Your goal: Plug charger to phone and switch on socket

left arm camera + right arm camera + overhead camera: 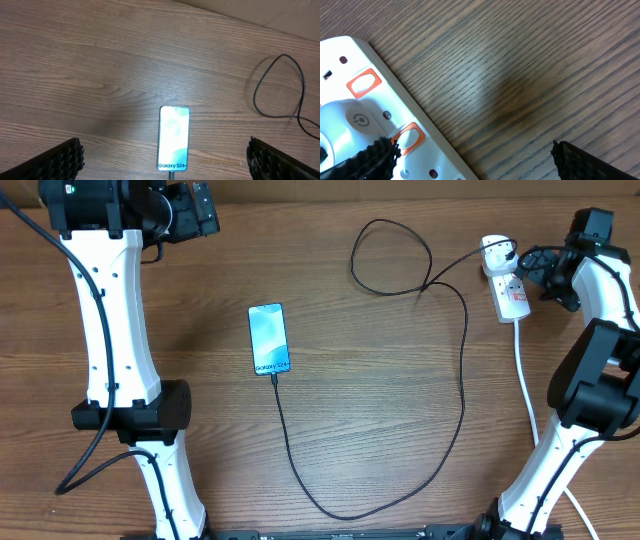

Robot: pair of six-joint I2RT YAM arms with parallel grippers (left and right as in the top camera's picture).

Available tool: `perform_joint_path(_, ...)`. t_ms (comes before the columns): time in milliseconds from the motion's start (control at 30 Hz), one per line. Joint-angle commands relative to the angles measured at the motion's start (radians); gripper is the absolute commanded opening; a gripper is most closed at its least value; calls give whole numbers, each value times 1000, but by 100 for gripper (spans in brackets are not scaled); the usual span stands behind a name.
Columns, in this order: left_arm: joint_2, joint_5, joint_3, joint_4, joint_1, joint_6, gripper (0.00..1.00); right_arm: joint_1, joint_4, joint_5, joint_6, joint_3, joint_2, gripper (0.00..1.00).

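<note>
Right gripper (472, 149) is hanging spread wide just above the socket (350, 115), one finger overlapping an orange switch, and the arm is folding at the elbow right of the socket. Left gripper (164, 147) is also hanging spread and empty, far left of the socket, high up and to the left of the phone (269, 338). Charger (463, 380) is running from socket to phone.

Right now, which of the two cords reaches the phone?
The thin black cable: it loops round and meets the phone at its bottom edge. The thick white cord only trails away from the socket, far from the phone.
</note>
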Motion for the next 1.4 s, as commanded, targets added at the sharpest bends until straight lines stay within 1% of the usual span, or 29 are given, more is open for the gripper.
perform_joint_path(0,-21,-13,14,-2,9,-4,100,0,8,17,-1,-6,10,100)
perform_joint_path(1033,-21,-13,14,-2,9,-4,100,0,11,13,0,-6,34,100)
perform_joint_path(1367,-21,-13,14,-2,9,-4,100,0,13,-32,0,-6,56,100)
